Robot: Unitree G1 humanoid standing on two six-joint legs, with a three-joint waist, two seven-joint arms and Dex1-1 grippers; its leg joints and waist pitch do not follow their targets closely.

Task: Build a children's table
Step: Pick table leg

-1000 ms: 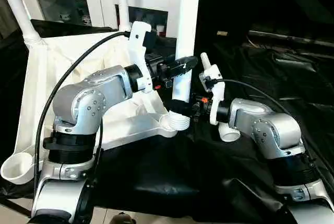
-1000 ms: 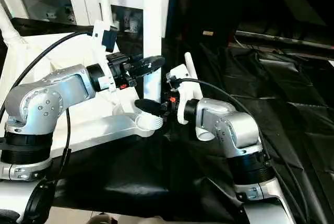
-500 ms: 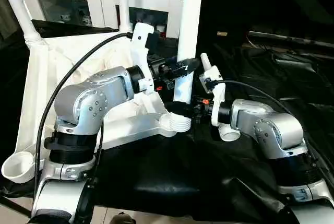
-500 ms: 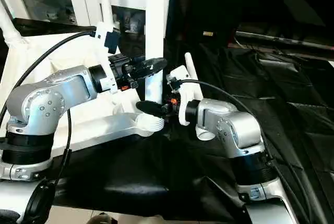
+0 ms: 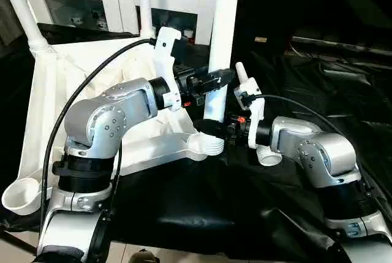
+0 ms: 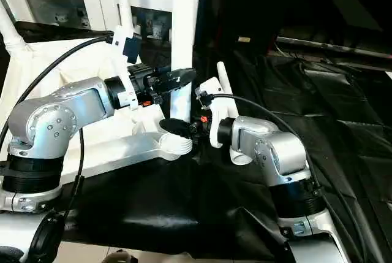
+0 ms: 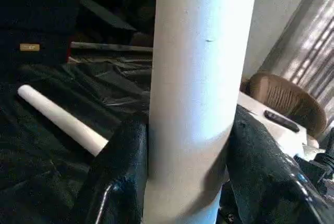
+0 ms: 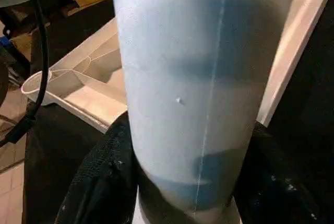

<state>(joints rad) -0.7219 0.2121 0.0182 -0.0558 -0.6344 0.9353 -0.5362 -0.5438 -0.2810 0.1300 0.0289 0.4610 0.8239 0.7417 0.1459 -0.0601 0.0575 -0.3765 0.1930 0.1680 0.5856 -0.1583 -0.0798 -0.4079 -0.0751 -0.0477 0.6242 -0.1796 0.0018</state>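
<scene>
Both grippers closed on one upright white leg [image 6: 182,36] above the round corner socket [image 6: 176,145] of the upturned white tabletop [image 6: 92,67]: the left gripper [image 6: 179,78] clamped higher, the right gripper [image 6: 179,127] just above the socket. A black sheet [image 6: 343,110] covered the counter; a white cabinet [image 6: 73,2] stood behind
</scene>
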